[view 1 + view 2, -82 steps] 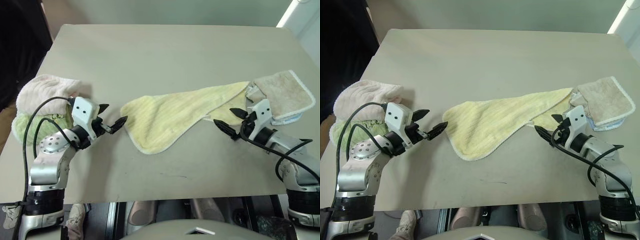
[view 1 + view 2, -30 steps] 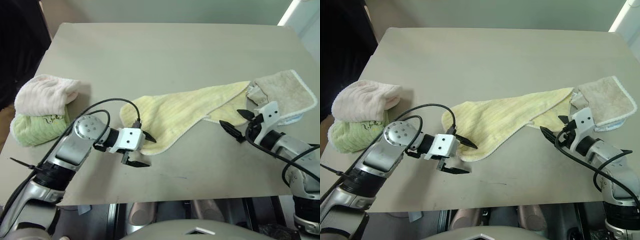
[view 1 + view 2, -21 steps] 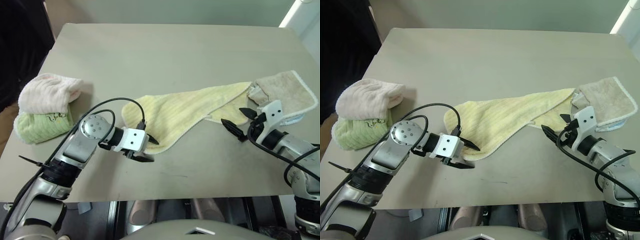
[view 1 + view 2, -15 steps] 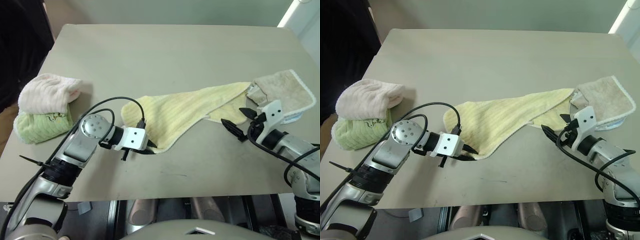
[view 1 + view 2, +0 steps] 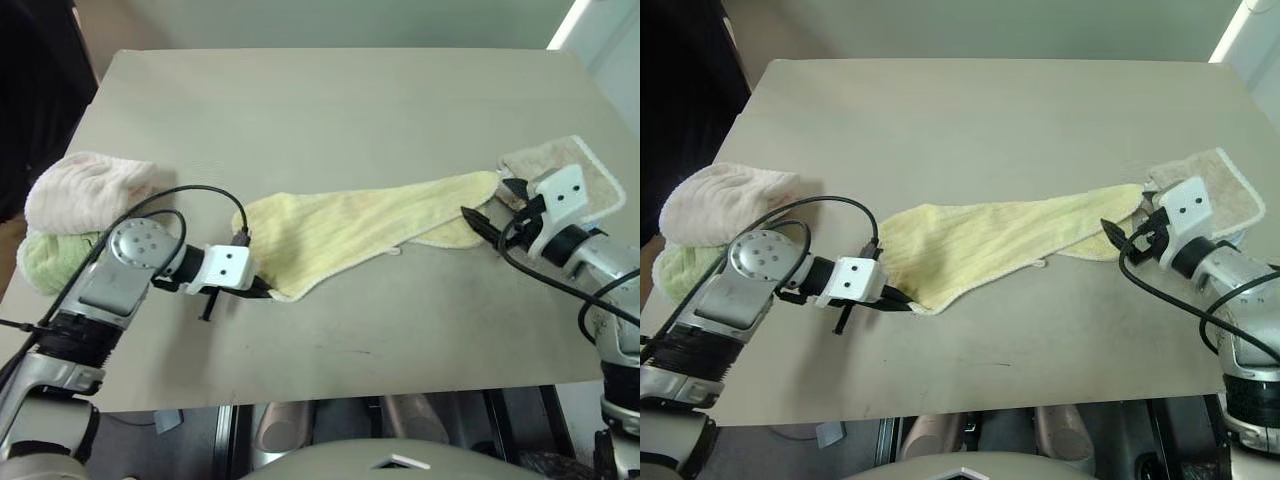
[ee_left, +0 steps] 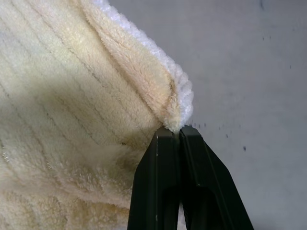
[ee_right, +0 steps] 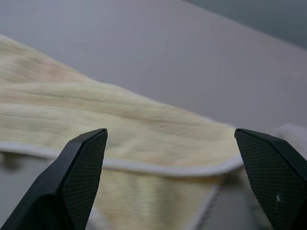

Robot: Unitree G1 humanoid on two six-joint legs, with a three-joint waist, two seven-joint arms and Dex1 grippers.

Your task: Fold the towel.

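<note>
The pale yellow towel (image 5: 350,225) lies stretched in a long crumpled band across the middle of the table (image 5: 330,110). My left gripper (image 5: 265,292) is shut on the towel's near-left hemmed corner (image 6: 180,103), and the left wrist view shows the black fingertips (image 6: 165,143) pinching the white hem. My right gripper (image 5: 492,203) stands open just off the towel's right end, with nothing between its fingers (image 7: 79,167). The towel's far hem (image 7: 144,165) lies ahead of it.
A beige towel with white edging (image 5: 590,170) lies at the table's right edge, touching the yellow towel's end. A pink rolled towel (image 5: 85,185) rests on a light green one (image 5: 45,260) at the left edge. A black cable (image 5: 190,192) loops over my left arm.
My left gripper has shut on the towel's near-left corner and drawn it leftward, stretching the cloth. My right gripper, still open, has risen toward the towel's right end.
</note>
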